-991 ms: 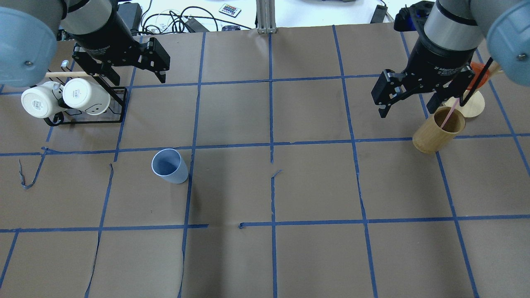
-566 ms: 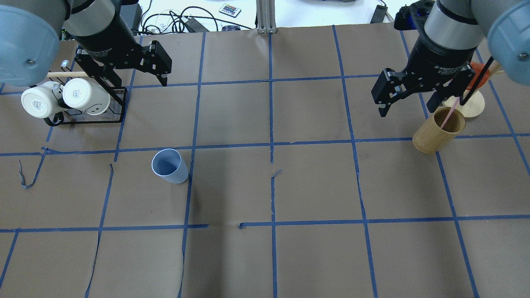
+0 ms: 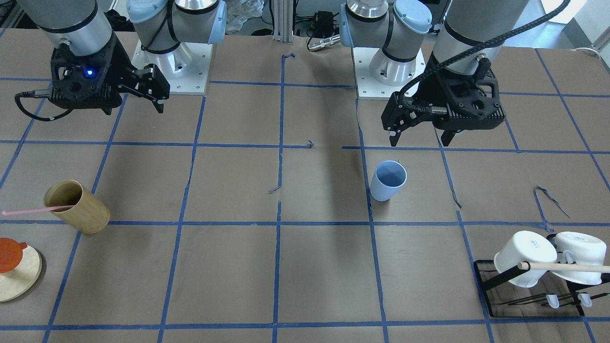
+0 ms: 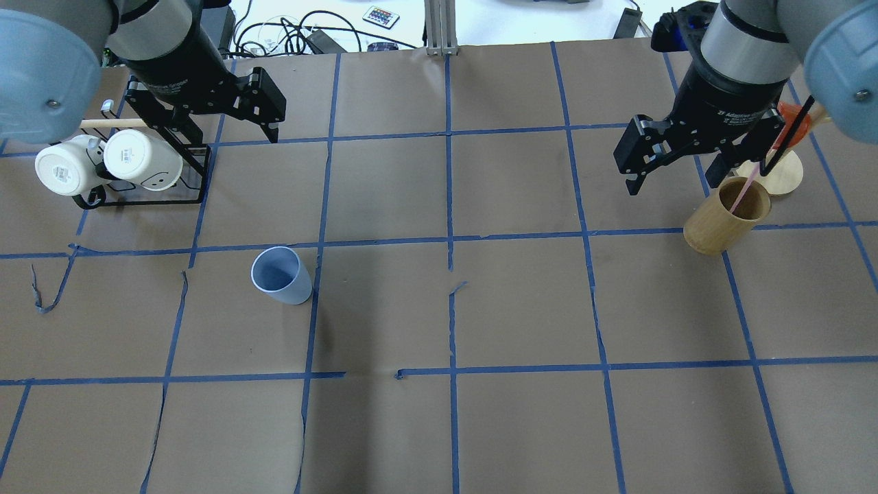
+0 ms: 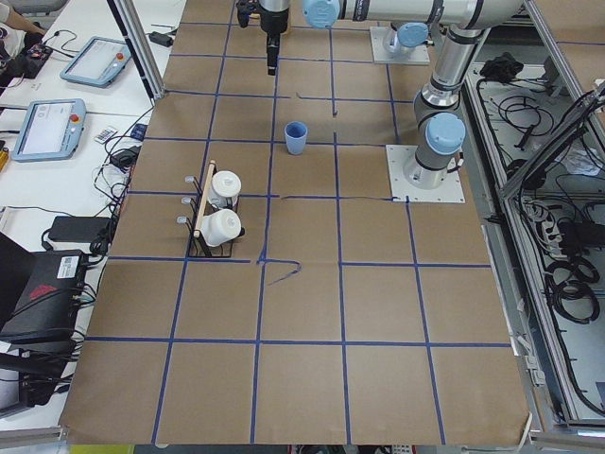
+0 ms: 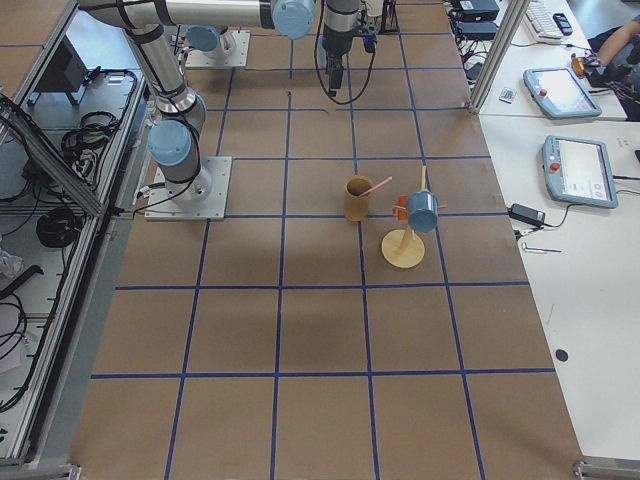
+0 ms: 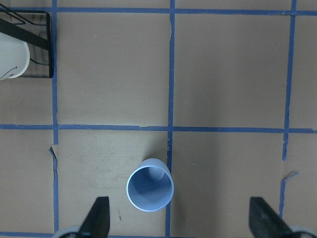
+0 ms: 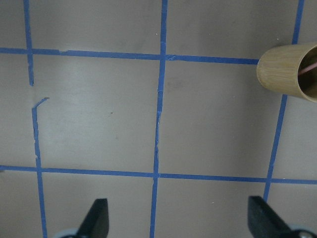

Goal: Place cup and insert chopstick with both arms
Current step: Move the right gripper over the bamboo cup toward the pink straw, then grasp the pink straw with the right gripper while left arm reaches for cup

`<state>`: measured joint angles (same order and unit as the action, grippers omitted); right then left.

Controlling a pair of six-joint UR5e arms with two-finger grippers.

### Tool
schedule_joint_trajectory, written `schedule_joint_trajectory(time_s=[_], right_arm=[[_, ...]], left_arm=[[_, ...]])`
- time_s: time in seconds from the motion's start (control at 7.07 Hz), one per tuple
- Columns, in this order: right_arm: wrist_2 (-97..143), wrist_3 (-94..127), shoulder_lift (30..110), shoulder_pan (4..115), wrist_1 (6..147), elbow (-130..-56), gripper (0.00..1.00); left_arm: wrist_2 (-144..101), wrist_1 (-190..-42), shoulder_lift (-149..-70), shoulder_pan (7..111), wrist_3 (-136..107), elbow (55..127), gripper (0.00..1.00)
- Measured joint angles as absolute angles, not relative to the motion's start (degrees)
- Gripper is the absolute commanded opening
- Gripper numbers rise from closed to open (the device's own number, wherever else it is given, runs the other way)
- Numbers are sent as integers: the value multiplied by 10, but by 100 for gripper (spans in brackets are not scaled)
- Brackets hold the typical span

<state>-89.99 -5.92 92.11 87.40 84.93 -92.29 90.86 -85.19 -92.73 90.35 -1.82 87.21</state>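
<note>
Well, I see the blue cup (image 4: 281,276) standing up on the table, with its open mouth on top. It sits just beside a spot where two blue tape lines (image 4: 449,240) cross. Nothing is in it and nothing touches it.

I see the pink chopstick (image 3: 33,209) leaning in the bamboo holder (image 3: 81,212). One end is inside and the other end pokes out over the rim. The holder stands well apart from the cup, over on the robot's right side.

My left gripper (image 3: 419,136) hangs in the air above the table and does not touch the cup. Its jaws are spread wide and hold nothing. In the left wrist view the cup shows low down, between the two fingers (image 7: 99,218) but closer to one.

My right gripper (image 4: 675,175) hangs up high near the bamboo holder. Its jaws are spread wide too, with nothing in them.

Farther out, a black wire rack (image 4: 192,199) sits on the robot's left side. Two white mugs (image 4: 140,159) hang on it, and it has a wooden rod (image 3: 567,267). Near the bamboo holder is a round wooden stand (image 3: 19,271) with an orange cup (image 3: 8,253) on it. Brown paper (image 4: 521,425) covers the whole table.
</note>
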Motion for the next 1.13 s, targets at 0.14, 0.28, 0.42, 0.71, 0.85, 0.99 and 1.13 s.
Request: schedule_joint_trajectory(time_s=[0.14,0.28,0.42,0.71,0.85,0.99,1.13], right_arm=[[-900,-59,921,874,850,-923,100],[-900,-59,921,875,850,-924,100],[-900,-59,921,875,850,-924,100],[-900,-57,919,875,856,-924,100],[-900,-48,919,875,869,-925,100],[-901,-18,916,872,890,-926,100],[-902,31,909,862,916,-928,100]], left_arm=[[909,-852,-927,903,-18,872,100],[909,-852,-927,904,-18,872,100],[909,-853,-927,904,-18,872,100],[909,-853,-928,904,-18,872,100],[909,-853,-929,904,-18,872,100],[908,-853,-928,903,-18,873,100],[908,-855,-927,901,-15,874,100]])
